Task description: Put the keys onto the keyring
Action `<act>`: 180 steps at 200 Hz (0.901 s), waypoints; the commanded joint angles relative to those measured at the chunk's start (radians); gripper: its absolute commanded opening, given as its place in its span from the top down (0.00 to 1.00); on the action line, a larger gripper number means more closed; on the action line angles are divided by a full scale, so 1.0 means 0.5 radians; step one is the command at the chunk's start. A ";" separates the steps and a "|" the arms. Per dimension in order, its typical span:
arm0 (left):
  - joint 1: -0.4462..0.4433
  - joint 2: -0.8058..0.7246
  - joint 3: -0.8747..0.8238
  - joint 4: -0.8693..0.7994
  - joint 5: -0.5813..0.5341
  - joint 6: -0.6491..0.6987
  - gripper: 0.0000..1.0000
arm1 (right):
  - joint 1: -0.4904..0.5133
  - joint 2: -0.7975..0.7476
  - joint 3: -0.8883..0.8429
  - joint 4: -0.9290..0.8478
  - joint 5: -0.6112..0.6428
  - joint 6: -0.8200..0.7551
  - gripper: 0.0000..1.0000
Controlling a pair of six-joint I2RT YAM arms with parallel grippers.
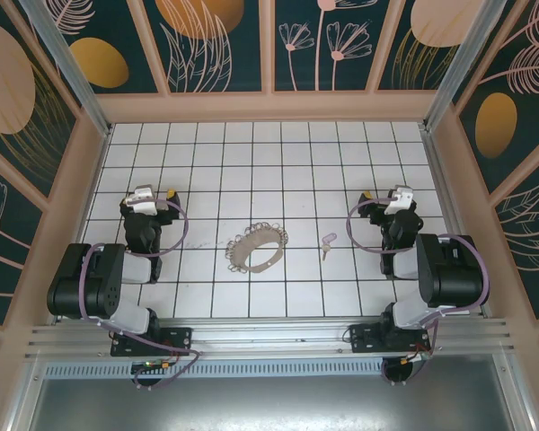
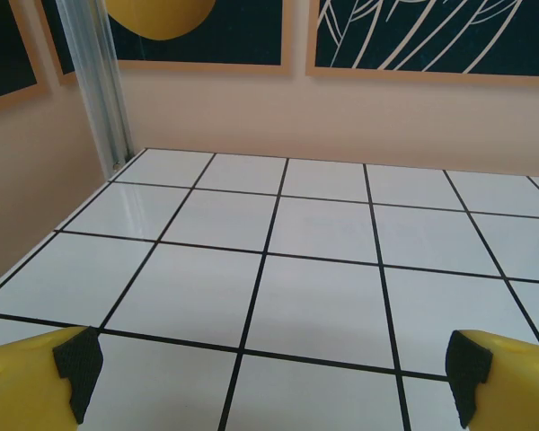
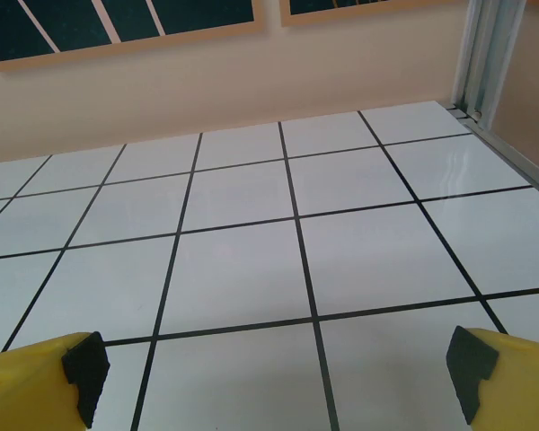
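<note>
White tiled desk (image 1: 251, 162) carries the keyring (image 1: 257, 251) at centre. The key (image 1: 327, 245) lies near its right side, apart and unthreaded. Left hand (image 2: 274, 364) and right hand (image 3: 278, 364) are spread wide, empty, flanking both. Judged a ready stance; threading not begun.

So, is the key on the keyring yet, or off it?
Off: the key lies on the tiled table beside the keyring, a clear gap between them.
</note>
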 commanded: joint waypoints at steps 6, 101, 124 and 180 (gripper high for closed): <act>0.011 -0.002 0.001 0.036 0.021 -0.020 0.01 | -0.013 -0.003 0.019 0.016 -0.033 -0.004 0.01; 0.011 -0.001 0.001 0.034 0.021 -0.019 0.01 | -0.015 -0.002 0.022 0.016 -0.036 -0.003 0.01; 0.011 0.010 0.018 0.009 0.030 -0.026 0.01 | -0.015 -0.004 0.021 0.016 -0.036 -0.003 0.01; 0.011 0.009 0.021 0.008 0.030 -0.027 0.01 | -0.015 -0.002 0.025 0.013 -0.038 -0.003 0.01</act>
